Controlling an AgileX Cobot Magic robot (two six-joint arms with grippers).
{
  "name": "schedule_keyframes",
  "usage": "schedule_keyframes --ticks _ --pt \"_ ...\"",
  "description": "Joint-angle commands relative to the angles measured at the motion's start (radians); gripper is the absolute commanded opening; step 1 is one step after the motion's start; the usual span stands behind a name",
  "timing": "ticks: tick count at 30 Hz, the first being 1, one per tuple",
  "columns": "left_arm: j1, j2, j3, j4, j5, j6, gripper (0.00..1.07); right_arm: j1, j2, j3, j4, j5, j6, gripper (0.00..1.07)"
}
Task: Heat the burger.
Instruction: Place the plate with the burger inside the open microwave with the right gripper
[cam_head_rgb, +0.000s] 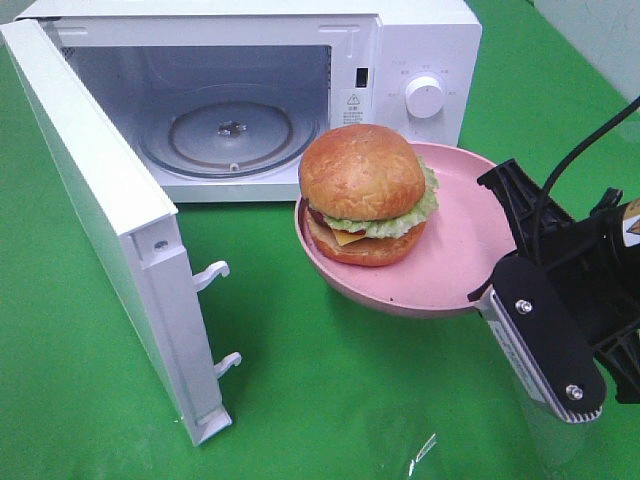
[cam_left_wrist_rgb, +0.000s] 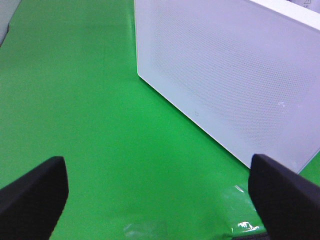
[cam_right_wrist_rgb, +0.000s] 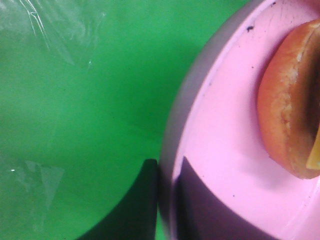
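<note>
Right gripper (cam_right_wrist_rgb: 167, 200): jaws closed on the rim of the pink plate (cam_right_wrist_rgb: 225, 150), one dark finger under the rim and the other on the inner face. In the exterior high view the grip (cam_head_rgb: 492, 287) sits at about 4 o'clock on the plate's rim.

Burger (cam_head_rgb: 365, 195): upright on the plate, offset toward its 9 o'clock side. Bun on top, with lettuce, cheese and patty showing at the edge. The right wrist view catches only the bottom bun and a corner of the cheese.

The plate looks raised off the green cloth (cam_head_rgb: 330, 400), though the rim's underside is too dim to confirm a gap.

Microwave (cam_head_rgb: 400, 30): at 11 o'clock from the plate, cavity open. The glass turntable (cam_head_rgb: 230, 135) is bare. The knob (cam_head_rgb: 424, 97) is at 1 o'clock from the burger. The plate's far rim overlaps the oven's front lower edge in the high view. The burger is outside the cavity.

Door (cam_head_rgb: 100, 200): swung out wide at 9 o'clock from the plate, latch hooks facing the burger.

Left gripper (cam_left_wrist_rgb: 160, 200): jaws spread wide with nothing between them, over bare cloth. The door's outer face (cam_left_wrist_rgb: 235, 75) is just ahead of it.
</note>
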Motion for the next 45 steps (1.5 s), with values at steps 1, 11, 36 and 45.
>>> schedule_keyframes --ticks 1,11,36,45 --pt "0.002 -0.002 0.000 -0.008 -0.001 -0.001 0.89 -0.002 0.000 -0.011 0.010 -0.059 0.004 0.00" --pt "0.002 -0.002 0.000 -0.008 -0.001 -0.001 0.89 0.040 0.061 -0.065 0.012 -0.060 0.013 0.00" --pt "0.002 -0.002 0.000 -0.008 -0.001 -0.001 0.89 0.127 0.266 -0.242 0.013 -0.095 0.048 0.00" --pt "0.002 -0.002 0.000 -0.008 -0.001 -0.001 0.89 0.127 0.349 -0.324 0.016 -0.115 0.093 0.00"
